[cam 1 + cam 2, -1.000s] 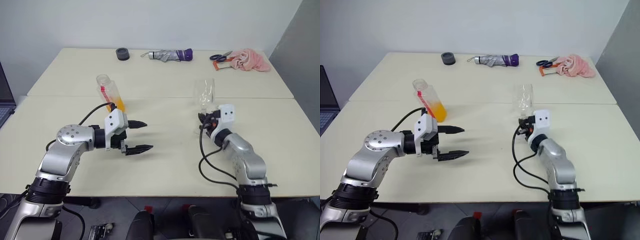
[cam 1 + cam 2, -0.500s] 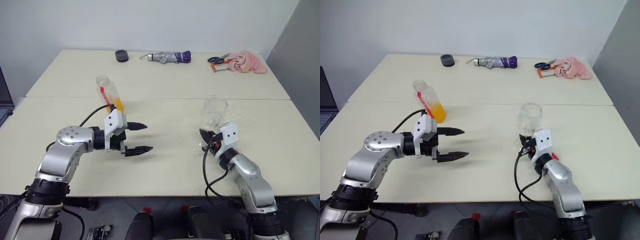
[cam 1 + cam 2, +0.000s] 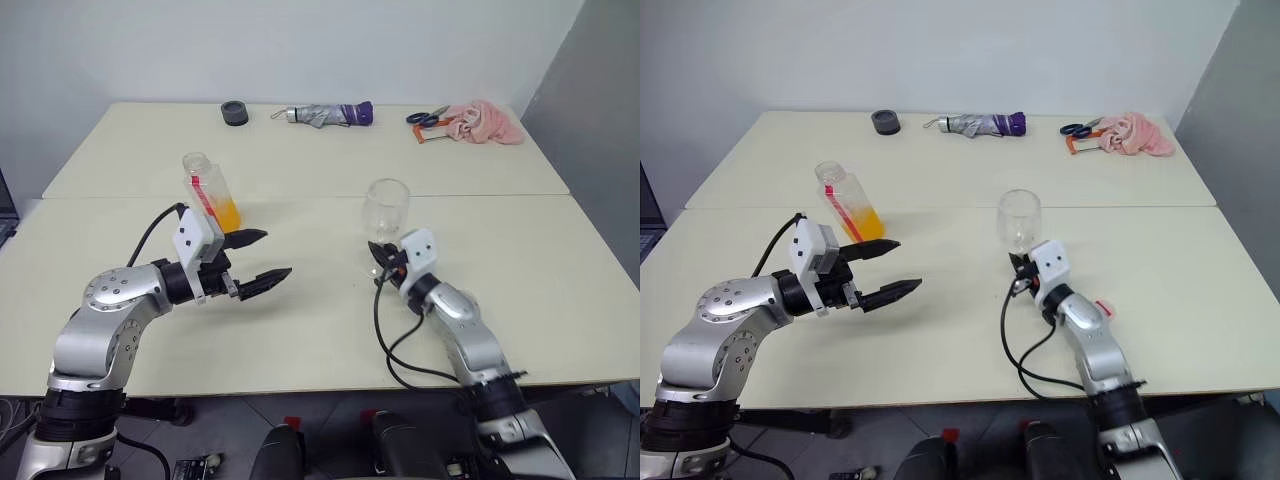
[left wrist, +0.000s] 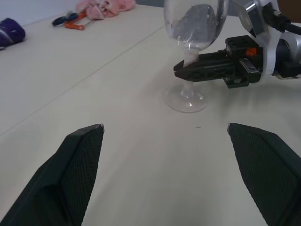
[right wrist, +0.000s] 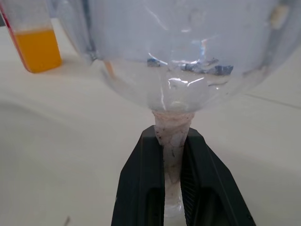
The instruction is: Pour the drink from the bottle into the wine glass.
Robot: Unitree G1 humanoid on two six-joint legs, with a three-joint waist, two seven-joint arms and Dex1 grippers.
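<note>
Right gripper clamped on the stem of the wine glass, just under the bowl; foot of the glass held a little above the table, bowl upright and empty. Compared with a second back: glass carried leftward toward the table's middle, tilt seen half a second ago now gone, foot not yet set down; nearer to the bottle than before, though a clear gap remains between them. Left gripper spread wide, holding nothing; lifted and swung slightly back toward the bottle's side, fingers pointing across toward the glass. Bottle standing just behind the left gripper, upright, cap off (open mouth visible in the head views); the drink filling only the lower part, orange. Meaning for the task, as a judgement: glass now carried within pouring reach, pour itself not begun; next step likely the left gripper closing on the bottle. Umbrella, scissors and pink cloth lying along the far edge, the scissors right beside the cloth.
</note>
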